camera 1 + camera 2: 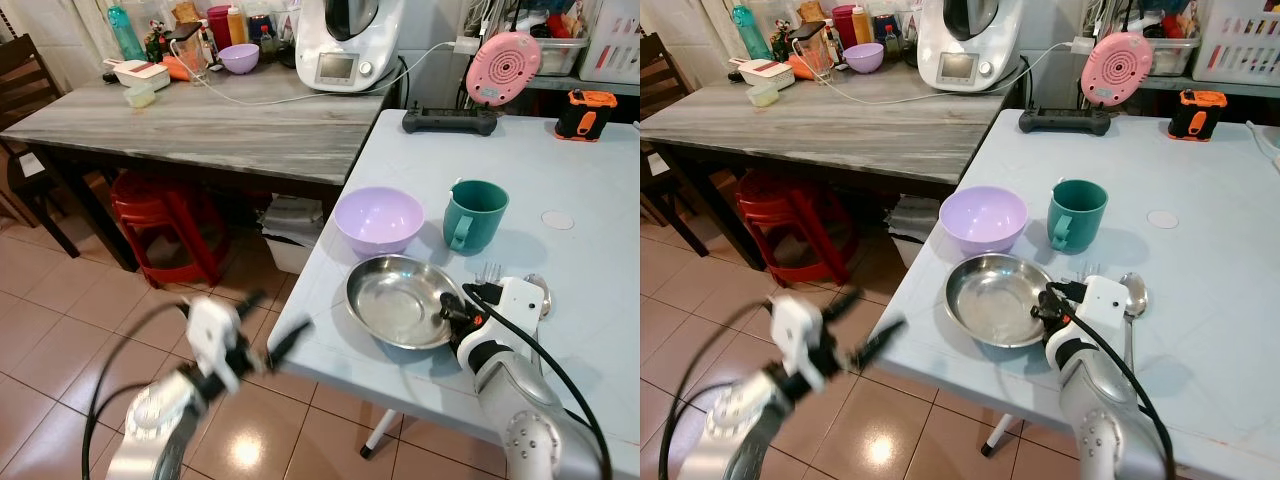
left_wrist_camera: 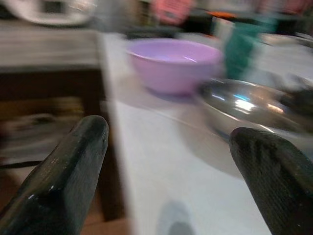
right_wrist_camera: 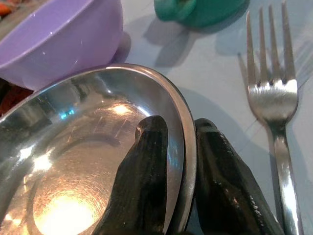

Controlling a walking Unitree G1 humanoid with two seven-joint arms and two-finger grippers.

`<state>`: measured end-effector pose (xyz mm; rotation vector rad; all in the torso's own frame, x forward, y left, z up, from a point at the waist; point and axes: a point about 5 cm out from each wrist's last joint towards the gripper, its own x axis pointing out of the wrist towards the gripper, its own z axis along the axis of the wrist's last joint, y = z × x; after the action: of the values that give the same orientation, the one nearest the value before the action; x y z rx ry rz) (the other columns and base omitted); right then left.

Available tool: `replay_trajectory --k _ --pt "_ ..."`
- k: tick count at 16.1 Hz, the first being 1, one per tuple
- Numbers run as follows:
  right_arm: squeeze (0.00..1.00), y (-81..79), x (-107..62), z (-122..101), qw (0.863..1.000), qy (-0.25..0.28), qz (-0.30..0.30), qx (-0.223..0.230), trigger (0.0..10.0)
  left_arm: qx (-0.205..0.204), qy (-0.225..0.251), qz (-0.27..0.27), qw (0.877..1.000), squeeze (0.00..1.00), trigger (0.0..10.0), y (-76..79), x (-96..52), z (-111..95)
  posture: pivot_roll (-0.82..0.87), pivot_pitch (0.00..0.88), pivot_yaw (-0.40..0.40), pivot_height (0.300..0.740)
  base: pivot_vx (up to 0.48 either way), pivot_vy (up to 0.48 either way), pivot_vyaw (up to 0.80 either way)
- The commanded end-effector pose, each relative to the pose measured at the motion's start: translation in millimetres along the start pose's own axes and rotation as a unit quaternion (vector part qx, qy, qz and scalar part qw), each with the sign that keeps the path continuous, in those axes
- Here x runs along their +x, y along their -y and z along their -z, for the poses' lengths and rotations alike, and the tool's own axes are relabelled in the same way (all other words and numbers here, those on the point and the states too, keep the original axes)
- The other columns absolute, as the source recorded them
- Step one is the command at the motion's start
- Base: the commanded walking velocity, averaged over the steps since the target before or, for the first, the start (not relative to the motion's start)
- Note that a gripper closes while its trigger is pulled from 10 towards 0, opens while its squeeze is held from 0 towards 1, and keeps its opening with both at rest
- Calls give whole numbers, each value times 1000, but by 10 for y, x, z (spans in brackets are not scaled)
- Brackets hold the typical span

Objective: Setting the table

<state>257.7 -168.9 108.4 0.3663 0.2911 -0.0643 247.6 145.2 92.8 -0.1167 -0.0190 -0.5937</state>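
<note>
Two fingers of right gripper pinch plate rim, to shift it beside fork. Left gripper spread wide, empty, near worktop edge.

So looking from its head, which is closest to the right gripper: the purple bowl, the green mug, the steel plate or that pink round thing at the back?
1. Steel plate: the right gripper's fingers pinch its near rim.
2. Green mug: just beyond the plate, standing upright.
3. Purple bowl: beyond the plate, toward the robot's left; nearly a tie with the mug.
4. Pink round thing: at the table's far edge.
</note>
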Motion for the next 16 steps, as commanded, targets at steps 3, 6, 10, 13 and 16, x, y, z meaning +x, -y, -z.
replay_trajectory --k 3,6,10,13,16 --pt "0 -118 -32 -63 997 51 -45 -28 10000 -7 -17 -90 996 0 10000 -163 -7 45 -84 18 117 740 0 0 0" --pt "0 -128 -23 -5 997 45 -47 -39 10000 -25 -19 -137 990 0 10000 -187 43 92 -88 14 118 740 0 0 0" --pt "0 -165 20 -23 995 61 -60 -51 10000 -38 -11 -136 990 0 10000 -148 138 94 -86 0 117 740 0 0 -119" --pt "0 -162 10 3 994 64 -65 -58 10000 -42 -9 -138 989 0 10000 -163 165 92 -85 0 120 740 0 294 -623" --pt "0 -154 3 22 994 67 -67 -59 10000 -44 -12 -142 989 0 10000 -196 162 108 -84 0 118 740 0 310 0"
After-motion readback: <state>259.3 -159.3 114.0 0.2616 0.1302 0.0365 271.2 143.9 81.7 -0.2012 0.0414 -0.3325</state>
